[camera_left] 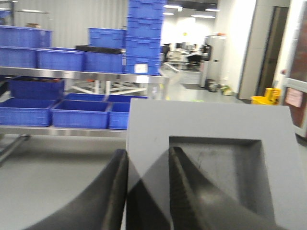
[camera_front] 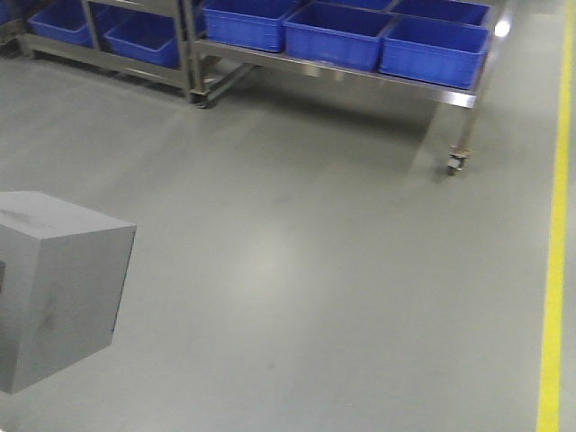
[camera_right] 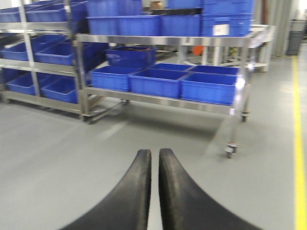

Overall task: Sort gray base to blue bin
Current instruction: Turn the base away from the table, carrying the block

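The gray base [camera_front: 58, 288] is a light gray block held above the floor at the left of the front view. In the left wrist view the gray base [camera_left: 211, 124] fills the lower right, its square recess facing the camera. My left gripper [camera_left: 147, 155] is shut on the block's left wall, one finger outside and one inside the recess. My right gripper [camera_right: 155, 155] is shut and empty above bare floor. Several blue bins sit on a steel rack ahead; the nearest blue bin [camera_front: 432, 49] is at the rack's right end, also in the right wrist view [camera_right: 208, 86].
A wheeled steel rack [camera_front: 463, 94] with a caster [camera_front: 455, 164] stands ahead, and a second rack [camera_front: 108, 54] stands to its left. A yellow floor line [camera_front: 556, 252] runs along the right. Gray floor [camera_front: 315, 270] lies between me and the racks.
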Available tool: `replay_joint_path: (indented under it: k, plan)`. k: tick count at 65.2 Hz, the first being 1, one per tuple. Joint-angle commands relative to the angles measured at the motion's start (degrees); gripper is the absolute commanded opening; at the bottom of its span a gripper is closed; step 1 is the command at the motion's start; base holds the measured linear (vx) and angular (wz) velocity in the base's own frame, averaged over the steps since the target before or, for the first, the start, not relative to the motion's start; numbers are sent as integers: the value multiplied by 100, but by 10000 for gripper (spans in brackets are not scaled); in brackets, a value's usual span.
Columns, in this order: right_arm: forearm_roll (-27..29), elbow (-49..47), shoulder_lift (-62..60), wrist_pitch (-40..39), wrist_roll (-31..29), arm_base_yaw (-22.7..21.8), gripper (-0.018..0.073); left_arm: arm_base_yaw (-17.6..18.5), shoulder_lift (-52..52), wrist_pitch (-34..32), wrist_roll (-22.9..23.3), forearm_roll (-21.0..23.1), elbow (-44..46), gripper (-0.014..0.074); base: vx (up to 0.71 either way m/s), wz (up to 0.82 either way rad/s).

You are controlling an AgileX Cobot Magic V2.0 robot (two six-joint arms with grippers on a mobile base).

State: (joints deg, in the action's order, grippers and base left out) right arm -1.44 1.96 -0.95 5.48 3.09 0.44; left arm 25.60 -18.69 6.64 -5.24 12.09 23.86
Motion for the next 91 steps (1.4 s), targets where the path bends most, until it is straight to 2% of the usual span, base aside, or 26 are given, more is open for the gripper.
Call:
replay_joint_path:
  k: [1,45,91]
  plan:
    - [-37,-22,-50,-455,-38,-21,-4,36,-45,-572,40,90,167,-5,6,-43]
    - [-37,-22,-50,-455,-38,-21,-4,36,-45,-572,40,90,167,-5,8,-46]
    - [-37,-22,-50,-455,-38,-21,-4,36,-45,-572,40,90,167,-5,19,-15]
